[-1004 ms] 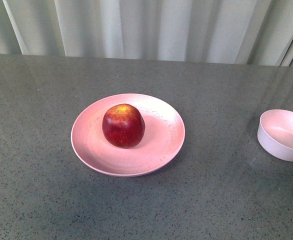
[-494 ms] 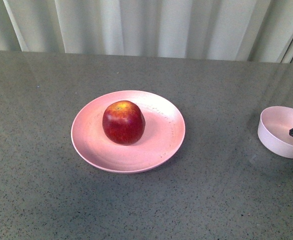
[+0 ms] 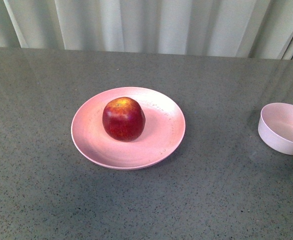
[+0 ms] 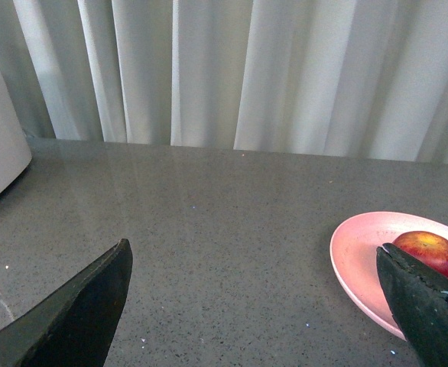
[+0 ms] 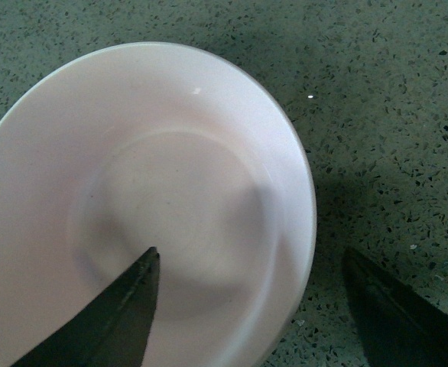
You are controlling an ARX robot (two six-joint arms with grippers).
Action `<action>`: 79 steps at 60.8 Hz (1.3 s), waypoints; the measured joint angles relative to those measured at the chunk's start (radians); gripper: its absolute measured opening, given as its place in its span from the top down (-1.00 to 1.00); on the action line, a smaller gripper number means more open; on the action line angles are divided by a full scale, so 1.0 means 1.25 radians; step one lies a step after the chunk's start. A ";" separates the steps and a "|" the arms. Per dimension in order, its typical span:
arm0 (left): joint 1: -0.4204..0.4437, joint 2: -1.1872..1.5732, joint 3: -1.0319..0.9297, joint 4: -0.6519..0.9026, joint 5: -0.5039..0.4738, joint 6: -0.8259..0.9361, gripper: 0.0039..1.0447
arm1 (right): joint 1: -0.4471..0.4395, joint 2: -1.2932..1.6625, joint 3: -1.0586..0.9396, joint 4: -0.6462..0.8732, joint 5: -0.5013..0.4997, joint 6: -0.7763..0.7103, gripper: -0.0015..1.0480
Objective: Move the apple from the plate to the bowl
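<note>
Apple sitting on your pink plate mid-table, bowl well apart to its right, your right gripper half open and closing at the bowl's rim, your left gripper spread wide, holding nothing.

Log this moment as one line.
apple on plate | bowl empty | left jaws open, empty | right jaws closing at bowl rim | stage: pre-grasp

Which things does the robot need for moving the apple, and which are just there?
For the job:
round dark red apple
wide pink plate
small pale pinkish-white bowl

Just there:
grey speckled table
white pleated curtain
</note>
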 joint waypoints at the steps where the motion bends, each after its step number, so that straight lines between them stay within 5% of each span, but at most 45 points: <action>1: 0.000 0.000 0.000 0.000 0.000 0.000 -0.83 | -0.001 0.000 0.000 0.000 0.000 0.001 0.22; 17: 0.000 0.000 0.000 0.000 0.000 0.000 -0.84 | -0.013 -0.004 0.009 -0.011 -0.021 0.034 0.97; 50: 0.000 0.000 0.000 0.000 0.000 0.000 -0.84 | 0.186 -0.039 -0.013 -0.011 0.031 0.135 0.97; 79: 0.000 0.000 0.000 0.000 0.000 0.000 -0.84 | 0.216 0.003 0.044 -0.028 0.074 0.151 0.97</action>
